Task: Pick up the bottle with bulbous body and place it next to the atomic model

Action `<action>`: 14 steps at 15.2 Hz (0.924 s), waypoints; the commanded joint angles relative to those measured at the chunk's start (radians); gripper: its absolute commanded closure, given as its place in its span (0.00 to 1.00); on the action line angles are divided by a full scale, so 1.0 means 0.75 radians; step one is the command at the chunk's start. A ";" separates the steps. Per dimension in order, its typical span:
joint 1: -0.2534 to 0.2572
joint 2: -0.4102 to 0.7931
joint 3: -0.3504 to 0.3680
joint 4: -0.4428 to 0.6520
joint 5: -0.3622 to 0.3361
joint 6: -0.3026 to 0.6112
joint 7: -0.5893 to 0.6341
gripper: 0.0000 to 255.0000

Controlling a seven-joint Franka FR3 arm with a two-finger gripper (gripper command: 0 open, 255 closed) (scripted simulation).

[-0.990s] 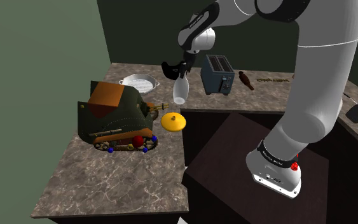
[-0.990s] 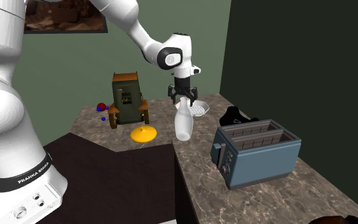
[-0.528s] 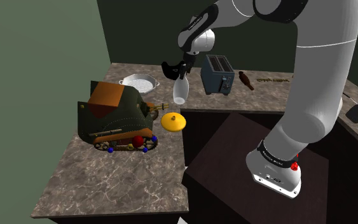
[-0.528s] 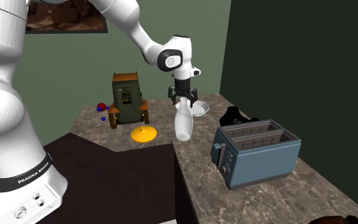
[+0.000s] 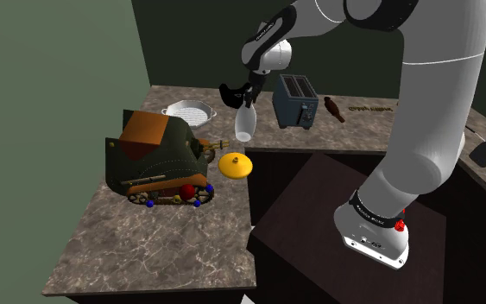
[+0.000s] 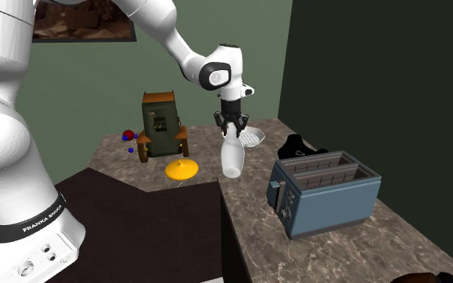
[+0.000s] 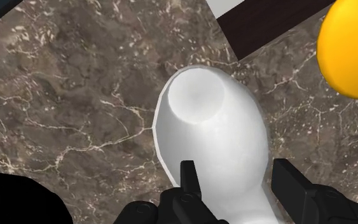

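Wrist view looks down past the gripper (image 7: 238,184), whose black fingers are clamped on the narrow neck of the white bottle (image 7: 209,127). The bottle's round body swells away from them and its dished base faces the marbled brown counter (image 7: 75,114). At the upper right of that frame lies a yellow disc (image 7: 352,51), close to the bottle but apart from it.

In the shoulder view the bottle stands in the gripper at the centre of the frame, just above and right of the yellow disc. It seems to be still resting on the counter, though I cannot tell for certain. My reading is that the grasp is the step in hand and the lift is still to come.

The atomic model (image 5: 186,191), a red ball with small blue ones, sits left of centre in that view. It lies against the front of an olive vehicle model (image 5: 159,151). The carry calls for taking the bottle down and left across the frame, past the disc. It should be set upright on bare counter beside the balls without knocking them.

Farther back, a white wire basket (image 5: 173,107) stands behind the vehicle with nothing visible in it. In the second exterior view, both slots of the blue-grey toaster (image 6: 329,197) at lower right look bare.
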 commanded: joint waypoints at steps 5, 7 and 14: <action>0.005 -0.025 -0.007 0.002 -0.011 -0.027 0.009 1.00; 0.009 -0.049 -0.013 0.006 -0.021 -0.054 0.017 1.00; 0.021 -0.128 -0.031 0.028 -0.057 -0.153 0.046 1.00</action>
